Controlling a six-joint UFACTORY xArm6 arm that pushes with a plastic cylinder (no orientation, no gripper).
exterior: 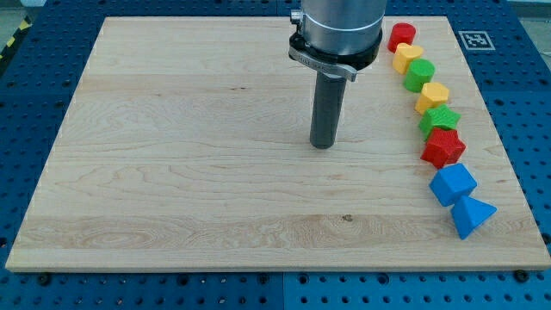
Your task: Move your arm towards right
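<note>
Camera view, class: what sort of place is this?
Probably a robotics lab bench: a wooden board lies on a blue perforated table, a printed marker tag sits at its corner, and my tip rests left of a row of coloured blocks.

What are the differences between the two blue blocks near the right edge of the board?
The upper blue block looks like a tilted cube with flat faces, while the lower blue block looks wedge-like, narrowing to a point toward the view's right. The upper one lies next to the red block; the lower one ends the column, nearest the view's bottom. They appear to touch each other. Both share the same blue and lie far to the view's right of my tip.
</note>
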